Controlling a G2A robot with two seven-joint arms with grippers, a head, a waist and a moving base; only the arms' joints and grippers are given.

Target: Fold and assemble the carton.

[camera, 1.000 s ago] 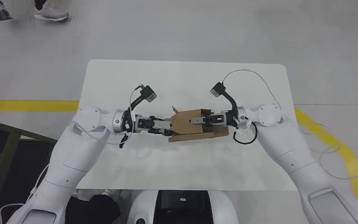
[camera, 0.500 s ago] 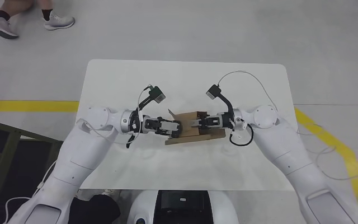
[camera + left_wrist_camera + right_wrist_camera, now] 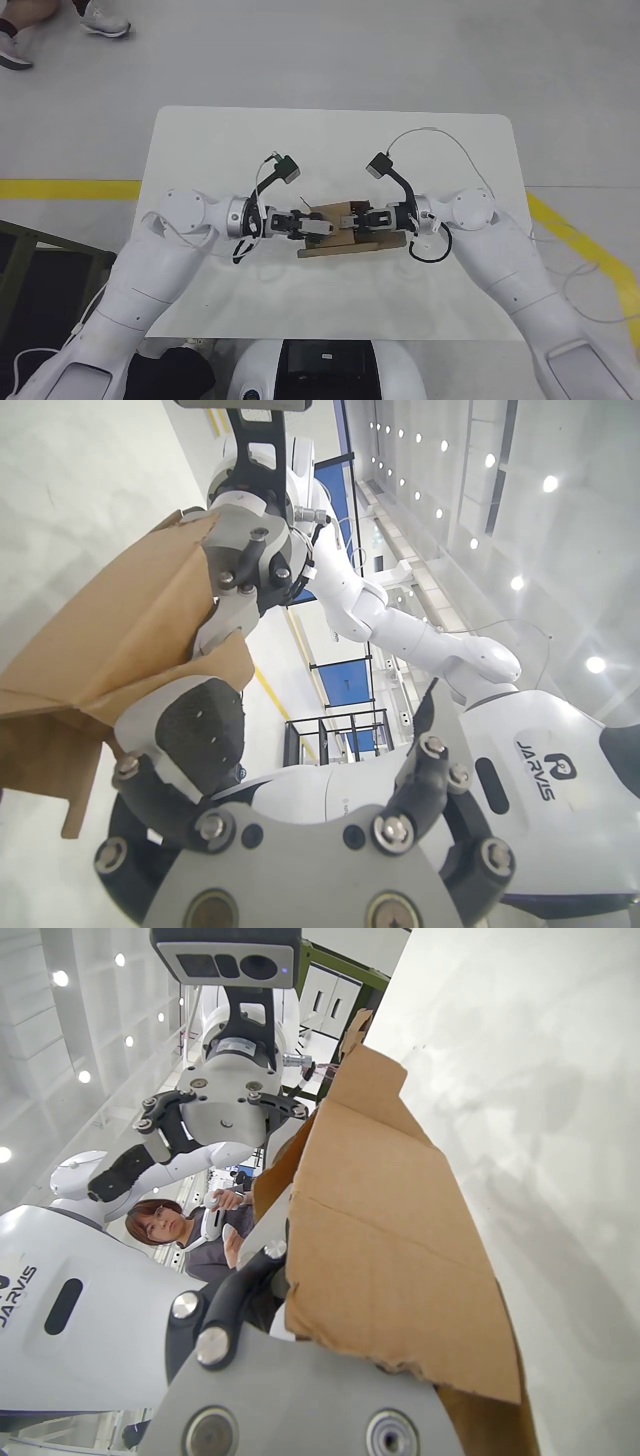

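Observation:
A brown cardboard carton (image 3: 330, 248) is held partly folded in the air over the middle of the white table (image 3: 330, 140). My left gripper (image 3: 318, 226) is at its left end and open. In the left wrist view one dark pad (image 3: 200, 735) rests against a carton flap (image 3: 115, 620) and the other finger (image 3: 425, 740) stands far off. My right gripper (image 3: 352, 218) is over the carton's middle, shut on a wall of it; its finger (image 3: 225, 630) presses the cardboard. The right wrist view has the carton (image 3: 380, 1238) close up, with the left gripper's spread finger (image 3: 120, 1173) beyond it.
A thin white cable (image 3: 440, 130) loops from the right arm over the table's far right part. Bare table surface lies all around the carton. The front edge (image 3: 330, 335) is close below the arms.
My left gripper has moved right, up against the carton's left end. The right gripper has shifted a little left with the carton, which now sits lower and flatter.

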